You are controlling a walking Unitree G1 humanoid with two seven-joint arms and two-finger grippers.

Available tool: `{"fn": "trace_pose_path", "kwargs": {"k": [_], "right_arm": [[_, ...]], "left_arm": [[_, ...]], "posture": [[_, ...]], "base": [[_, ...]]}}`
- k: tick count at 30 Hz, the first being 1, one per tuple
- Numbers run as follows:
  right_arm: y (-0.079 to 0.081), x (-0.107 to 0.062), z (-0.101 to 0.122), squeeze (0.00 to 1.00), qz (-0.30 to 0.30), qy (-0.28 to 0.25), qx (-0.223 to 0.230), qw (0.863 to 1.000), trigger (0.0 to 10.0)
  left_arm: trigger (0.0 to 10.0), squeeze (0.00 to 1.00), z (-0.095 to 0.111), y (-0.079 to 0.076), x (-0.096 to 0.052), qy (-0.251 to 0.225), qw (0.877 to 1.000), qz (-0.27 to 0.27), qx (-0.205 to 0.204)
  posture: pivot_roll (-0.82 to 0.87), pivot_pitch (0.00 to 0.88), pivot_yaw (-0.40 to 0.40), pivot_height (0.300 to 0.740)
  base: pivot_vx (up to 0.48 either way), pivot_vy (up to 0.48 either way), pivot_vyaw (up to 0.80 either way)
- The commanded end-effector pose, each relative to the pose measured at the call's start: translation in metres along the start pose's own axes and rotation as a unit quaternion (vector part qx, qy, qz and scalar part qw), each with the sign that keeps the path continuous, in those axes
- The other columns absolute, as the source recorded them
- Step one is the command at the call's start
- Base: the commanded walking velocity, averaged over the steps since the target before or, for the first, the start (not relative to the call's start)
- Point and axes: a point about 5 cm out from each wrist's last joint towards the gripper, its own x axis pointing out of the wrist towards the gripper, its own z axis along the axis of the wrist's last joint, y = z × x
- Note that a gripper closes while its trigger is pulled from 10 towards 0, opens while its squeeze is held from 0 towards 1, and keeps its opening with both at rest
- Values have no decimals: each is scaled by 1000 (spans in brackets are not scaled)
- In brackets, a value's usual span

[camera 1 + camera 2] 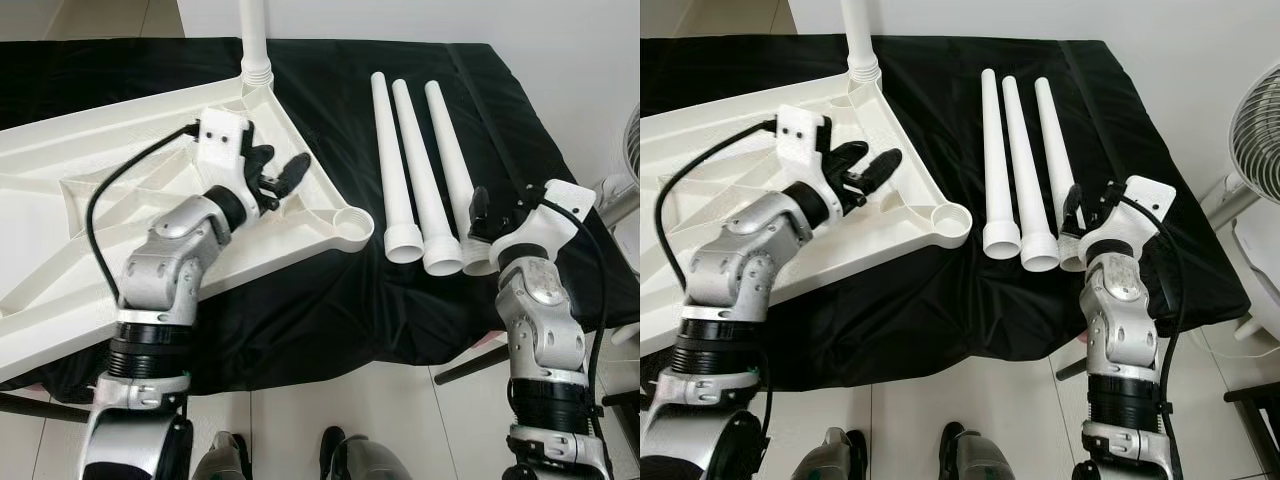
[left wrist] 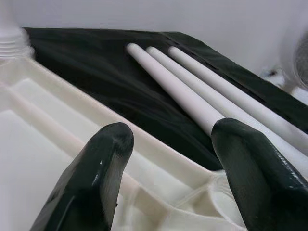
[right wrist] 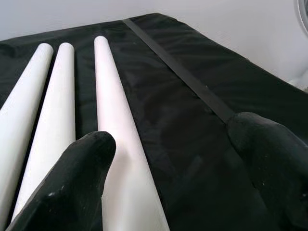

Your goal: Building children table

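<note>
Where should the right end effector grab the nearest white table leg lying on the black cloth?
Probably the rightmost leg, gripped near its wide socket end, where the right end effector already hovers open. Come from above, fingers straddling it. Its right side faces bare black cloth; the middle leg lies close on its left, so one finger must slip between them.

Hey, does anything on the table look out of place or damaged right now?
Nothing stands out. The three loose legs lie neatly side by side on the black cloth, and the upside-down tabletop looks intact, with one leg already fitted.
</note>
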Motion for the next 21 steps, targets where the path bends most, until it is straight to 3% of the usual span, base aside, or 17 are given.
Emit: {"fn": "trace_pose_path", "kwargs": {"k": [1, 9, 14, 21], "right_arm": [[-6, 3, -5, 0, -6, 22, 5, 1000, 10000], [-3, 9, -6, 0, 20, 48, 11, 999, 10000], [-5, 14, -14, 0, 72, 122, -6, 990, 10000], [-7, 14, -19, 0, 86, 158, 1, 984, 10000]], "left_arm": [[10000, 0, -5, -9, -1, 13, 1000, -16, 3], [10000, 0, -16, -25, -5, 40, 998, -52, -4], [10000, 0, -22, -42, -12, 55, 996, -70, 16], [10000, 0, -22, -43, -13, 54, 996, -62, 17]], "posture": [[15, 176, -41, 740], [25, 180, -52, 740], [36, 190, -64, 740], [33, 196, -68, 740]], "base": [[0, 0, 0], [0, 0, 0], [0, 0, 0], [0, 0, 0]]}}
